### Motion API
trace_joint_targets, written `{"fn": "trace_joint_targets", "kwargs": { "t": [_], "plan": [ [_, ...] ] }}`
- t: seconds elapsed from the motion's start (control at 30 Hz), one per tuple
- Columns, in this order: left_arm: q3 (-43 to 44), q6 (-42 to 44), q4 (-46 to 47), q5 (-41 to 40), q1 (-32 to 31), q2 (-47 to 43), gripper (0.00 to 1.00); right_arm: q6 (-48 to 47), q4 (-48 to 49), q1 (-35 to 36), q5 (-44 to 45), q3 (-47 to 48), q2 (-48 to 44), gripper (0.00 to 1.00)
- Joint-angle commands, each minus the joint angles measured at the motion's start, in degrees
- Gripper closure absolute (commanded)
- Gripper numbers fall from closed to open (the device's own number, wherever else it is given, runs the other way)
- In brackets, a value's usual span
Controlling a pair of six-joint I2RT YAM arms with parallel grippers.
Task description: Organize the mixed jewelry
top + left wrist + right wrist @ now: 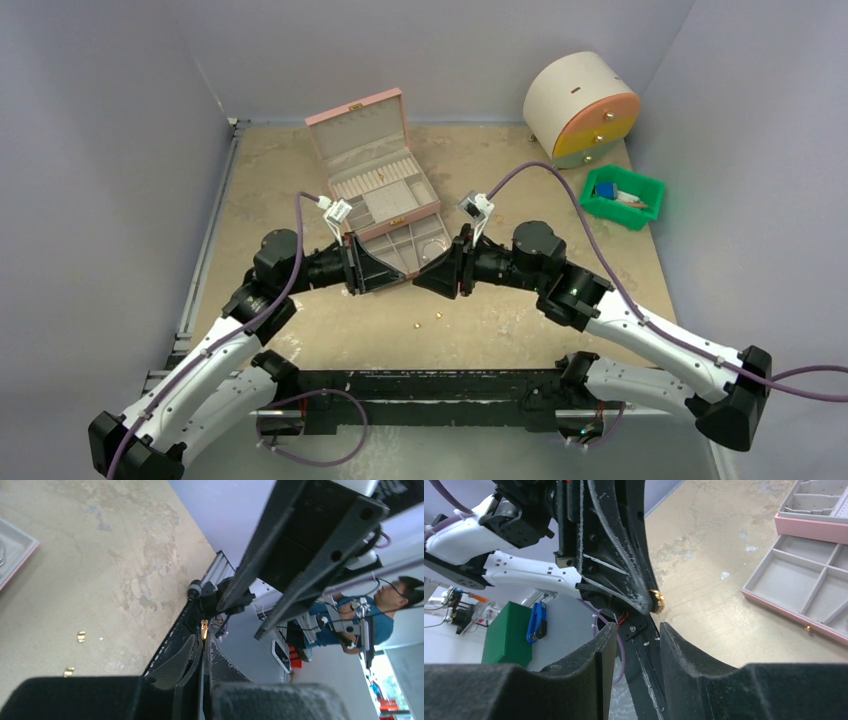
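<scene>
From above, both arms reach inward and meet over the table [290,190], just in front of the open pink jewelry box [372,160]. The left gripper [395,275] and right gripper [428,278] point at each other, tips almost touching, beside the front edge of the box's grey divided tray [405,243]. Two loose gold pieces [440,314] lie on the bare table nearer the arm bases, well apart from the box. A round cream drawer unit [580,108] and a green bin [622,197] stand at the far right.

At the left wrist, the left gripper [204,639] is clenched, its fingers pressed together, with a small gold ring [204,626] pinched at the very tips and held above the table. The two loose gold pieces [81,636] show on the table to the left, and a corner of the pink box [12,550] shows at the frame's edge.

At the right wrist, the right gripper [638,630] is spread apart, grasping nothing. The left gripper's black fingers [624,570] reach down between its two pads, and the gold ring [656,601] sits at their tip, just above the gap. The tray [774,577] lies to the right, its visible compartments bare.
</scene>
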Motion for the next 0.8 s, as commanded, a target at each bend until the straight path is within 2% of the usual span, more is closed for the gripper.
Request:
{"fn": "trace_joint_targets", "kwargs": {
  "t": [0.0,0.13,0.27,0.53,0.77],
  "plan": [
    [4.65,5.36,0.14,8.25,0.11,-1.86,1.00,0.06,6.65,-2.98,-11.79,-1.66,-2.31,0.60],
    [5.74,6.63,-0.06,11.65,0.17,-2.93,1.00,3.94,14.42,-6.77,-19.89,-5.21,-3.22,0.59],
    [6.58,7.20,-0.57,13.42,0.14,-3.06,1.00,5.56,18.64,-7.27,-23.26,-5.92,-2.07,0.59],
    [6.57,7.91,-0.77,14.08,0.12,-3.35,1.00,8.35,28.77,-7.27,-25.88,-5.71,1.91,0.60],
    [6.17,6.68,0.11,13.70,0.04,-3.57,1.00,9.78,32.31,-7.27,-27.85,-5.37,4.69,0.61]
  ]
}}
